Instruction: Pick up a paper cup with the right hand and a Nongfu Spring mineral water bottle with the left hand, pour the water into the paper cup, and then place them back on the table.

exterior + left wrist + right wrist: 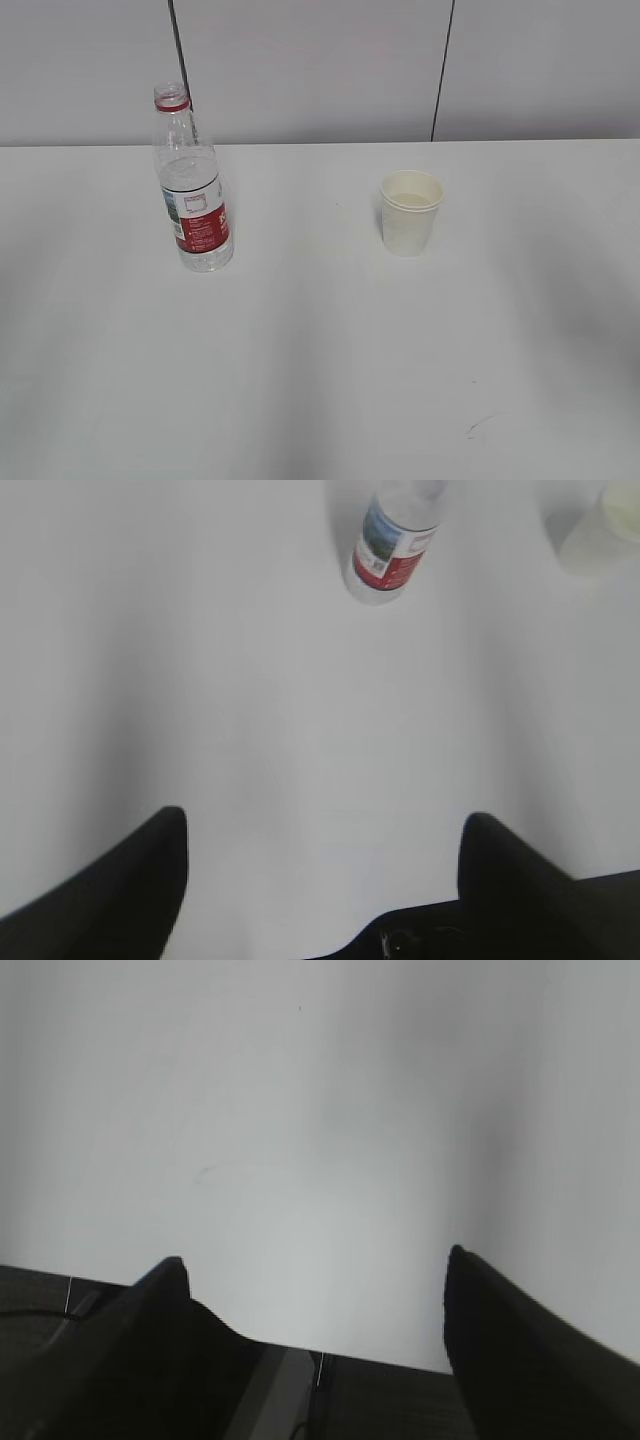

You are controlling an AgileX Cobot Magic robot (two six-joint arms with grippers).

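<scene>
The Nongfu Spring bottle (194,190) stands upright and uncapped on the white table (320,350) at the left; the red neck ring shows and water fills its lower part. The paper cup (410,212) stands upright at centre right with liquid near its rim. Neither arm shows in the exterior view. In the left wrist view the left gripper (325,825) is open and empty, well short of the bottle (393,545), with the cup (605,535) at the top right. The right gripper (315,1260) is open and empty over bare table near its front edge.
A grey panelled wall (320,70) with dark vertical seams runs behind the table. The table's front edge (300,1345) and dark floor below show in the right wrist view. A small dark scuff (478,428) marks the tabletop at the front right.
</scene>
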